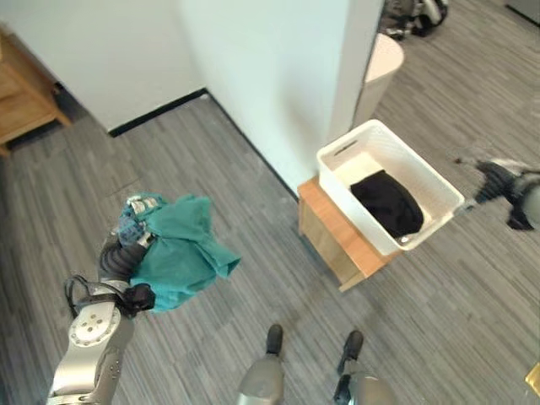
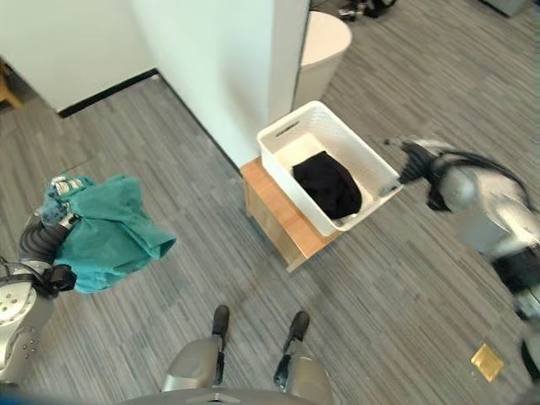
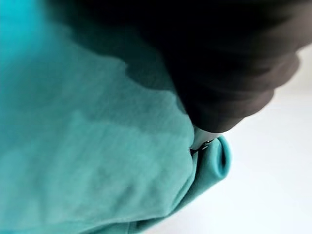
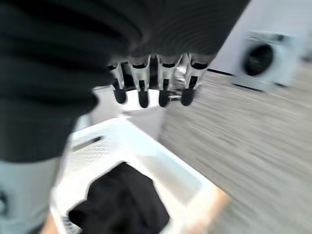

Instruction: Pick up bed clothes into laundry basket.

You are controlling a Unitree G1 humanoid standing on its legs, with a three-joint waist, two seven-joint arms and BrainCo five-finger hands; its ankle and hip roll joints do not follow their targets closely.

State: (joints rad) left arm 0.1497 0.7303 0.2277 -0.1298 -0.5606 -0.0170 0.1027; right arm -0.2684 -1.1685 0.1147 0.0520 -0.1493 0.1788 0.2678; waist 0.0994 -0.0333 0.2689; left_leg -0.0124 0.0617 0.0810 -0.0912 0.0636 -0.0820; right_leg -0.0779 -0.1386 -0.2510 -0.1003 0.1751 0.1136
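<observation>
A teal bed cloth (image 1: 181, 253) hangs bunched from my left hand (image 1: 129, 229), which is raised over the floor at the left with its fingers curled into the fabric. From the left wrist the teal cloth (image 3: 97, 146) lies right against the hand. The white laundry basket (image 1: 337, 156) stands on a low wooden stand (image 1: 329, 232) by the wall corner, with a black garment (image 1: 388, 202) inside. My right hand (image 2: 413, 160) hovers just past the basket's right corner. Its fingers (image 4: 141, 87) are spread open beside the basket (image 4: 185, 175) and hold nothing.
A white wall corner (image 1: 278, 93) juts out right behind the basket. A round white bin (image 1: 384, 59) stands beyond it. Wooden furniture (image 1: 21, 93) sits at far left. A washing machine (image 4: 265, 58) shows past the right hand. A small yellow item (image 2: 488, 361) lies on the floor.
</observation>
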